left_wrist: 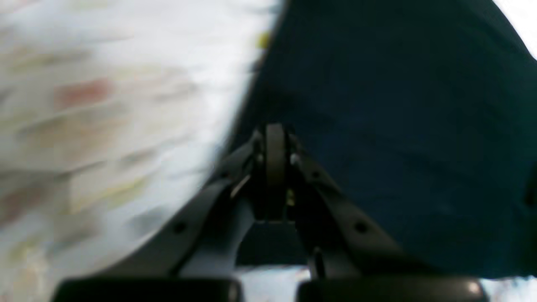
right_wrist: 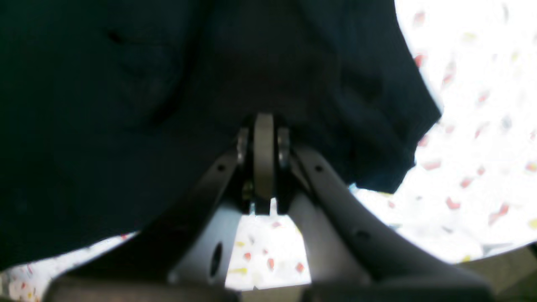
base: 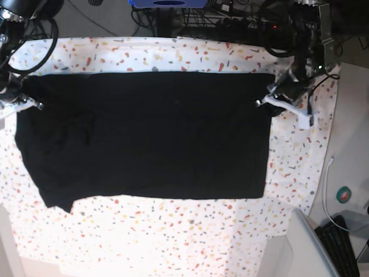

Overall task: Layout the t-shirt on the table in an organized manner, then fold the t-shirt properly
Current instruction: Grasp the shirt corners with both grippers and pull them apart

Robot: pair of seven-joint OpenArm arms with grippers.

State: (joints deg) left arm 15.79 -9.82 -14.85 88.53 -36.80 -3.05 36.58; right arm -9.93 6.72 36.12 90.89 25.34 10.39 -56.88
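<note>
Clenched jaws of both grippers, left (left_wrist: 275, 142) and right (right_wrist: 264, 138), pinch the t-shirt (base: 150, 135) taut on the surface (base: 173, 231); layout looks finished, folding likely next.

T-shirt (base: 150, 135): solid black, no print visible. Table (base: 173, 236): white ground with scattered red, orange, yellow and grey flecks. Claw arms: dark grey.

Cluttered edges, bright light from above.
Along the far side you've got a dark tangle of cables (base: 230, 23) and a blue object (base: 167, 3) at the top edge. To your right, a pale side surface (base: 349, 150) carries a white cable (base: 327, 190), a small round green-rimmed item (base: 345, 195) and a black keyboard (base: 337, 245) in the corner.
</note>
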